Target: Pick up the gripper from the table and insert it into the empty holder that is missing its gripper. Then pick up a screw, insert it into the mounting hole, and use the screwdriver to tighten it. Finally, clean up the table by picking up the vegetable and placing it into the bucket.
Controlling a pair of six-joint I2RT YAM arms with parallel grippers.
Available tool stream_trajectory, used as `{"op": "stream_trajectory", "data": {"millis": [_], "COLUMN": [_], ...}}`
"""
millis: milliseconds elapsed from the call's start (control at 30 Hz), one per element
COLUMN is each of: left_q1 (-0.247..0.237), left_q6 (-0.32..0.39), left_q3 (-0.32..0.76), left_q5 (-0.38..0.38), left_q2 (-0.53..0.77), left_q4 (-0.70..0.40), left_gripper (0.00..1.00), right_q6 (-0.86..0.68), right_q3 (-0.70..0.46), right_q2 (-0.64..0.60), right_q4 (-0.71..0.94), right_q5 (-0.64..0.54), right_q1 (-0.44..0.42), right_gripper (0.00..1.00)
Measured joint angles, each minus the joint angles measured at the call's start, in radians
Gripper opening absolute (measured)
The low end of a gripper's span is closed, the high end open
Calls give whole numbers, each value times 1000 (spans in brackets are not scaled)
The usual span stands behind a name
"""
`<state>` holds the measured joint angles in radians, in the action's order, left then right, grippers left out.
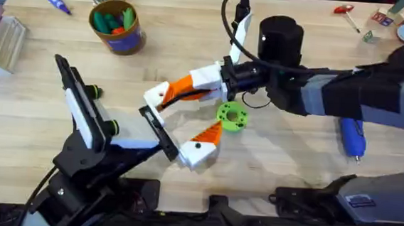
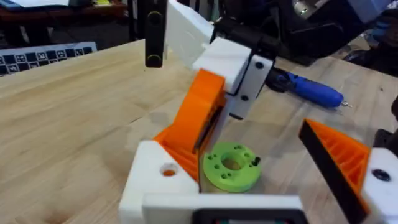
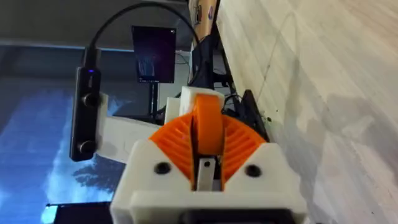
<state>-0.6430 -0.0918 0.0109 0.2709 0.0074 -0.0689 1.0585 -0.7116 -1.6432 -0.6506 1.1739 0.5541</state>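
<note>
Wooden table (image 1: 31, 115) bears no legible writing; right hand (image 1: 162, 96) grasps the gripper (image 1: 189, 88); left hand (image 1: 186, 137) released.

Light wood table (image 1: 270, 160); dark monitor (image 3: 153, 55) behind.

Green holed disc (image 1: 232, 116) mid-table; blue-purple pen tool (image 1: 58, 2) far left; red-handled tool (image 1: 346, 13) far right.
</note>
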Motion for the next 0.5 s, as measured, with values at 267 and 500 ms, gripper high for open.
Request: {"op": "stream_trajectory", "data": {"millis": [267,500], "left_q1": [-21,-21], "left_q6": [10,10], "left_q3": [0,0], "left_q5": [90,114], "left_q2": [0,0], "left_q4": [5,6], "left_gripper": [986,986], "right_q6": [-15,-16], "right_q3": [0,0], "right_q2": [-4,-4], "right_q4": [-1,-1], "right_q5": [49,56], "right_q1": [26,27], "right_gripper": [442,600]}}
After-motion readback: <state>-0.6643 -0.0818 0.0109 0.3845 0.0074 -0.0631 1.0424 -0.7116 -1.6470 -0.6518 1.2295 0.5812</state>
